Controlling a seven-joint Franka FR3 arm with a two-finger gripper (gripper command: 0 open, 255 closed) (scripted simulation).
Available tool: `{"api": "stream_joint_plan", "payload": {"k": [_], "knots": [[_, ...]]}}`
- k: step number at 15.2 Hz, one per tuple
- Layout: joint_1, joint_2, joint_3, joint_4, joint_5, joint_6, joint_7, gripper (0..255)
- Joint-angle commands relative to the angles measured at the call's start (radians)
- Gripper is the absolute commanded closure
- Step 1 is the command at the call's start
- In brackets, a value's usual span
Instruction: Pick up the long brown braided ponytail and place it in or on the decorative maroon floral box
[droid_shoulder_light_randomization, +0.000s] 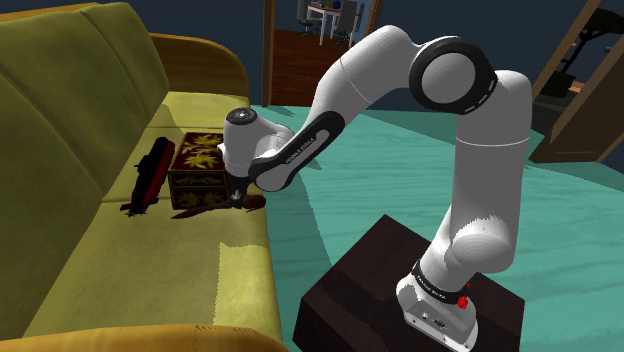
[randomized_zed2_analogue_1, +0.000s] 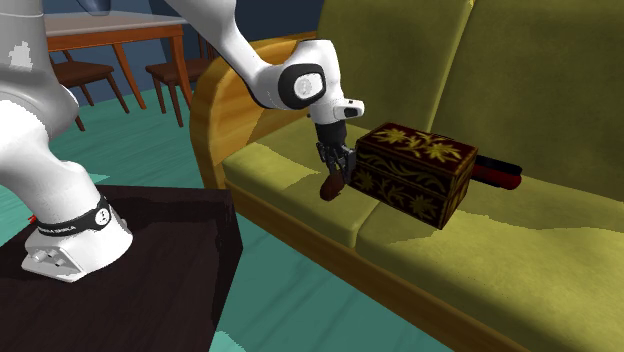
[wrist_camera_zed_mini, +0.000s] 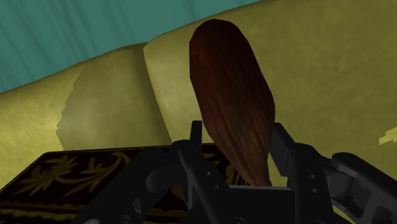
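Olive sofa seat (droid_shoulder_light_randomization: 120, 280) carries the maroon floral box (randomized_zed2_analogue_1: 420, 165). Just beside the box, near the seat's front edge, our gripper (randomized_zed2_analogue_1: 336, 170) clasps the brown ponytail (wrist_camera_zed_mini: 232, 102) between closed fingers. We judge that crossing low could snag the hanging end on the box wall and pull it free.

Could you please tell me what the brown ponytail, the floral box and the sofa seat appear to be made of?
Long reddish-brown ponytail: probably hair, matte, judging by fine lengthwise streaks. Dark maroon box with gold floral pattern: possibly painted wood; rigid, sharp edges. Olive-yellow sofa seat: likely fabric; soft, dull surface.
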Motion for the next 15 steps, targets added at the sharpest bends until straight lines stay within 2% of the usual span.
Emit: {"api": "stream_joint_plan", "payload": {"k": [1,5,15], "knots": [[0.0,0.0,0.0,0.0,0.0,0.0,0.0,255],[0.0,0.0,0.0,0.0,0.0,0.0,0.0,255],[-0.021,-0.096,0.033,0.01,0.07,-0.099,-0.066,255]]}}
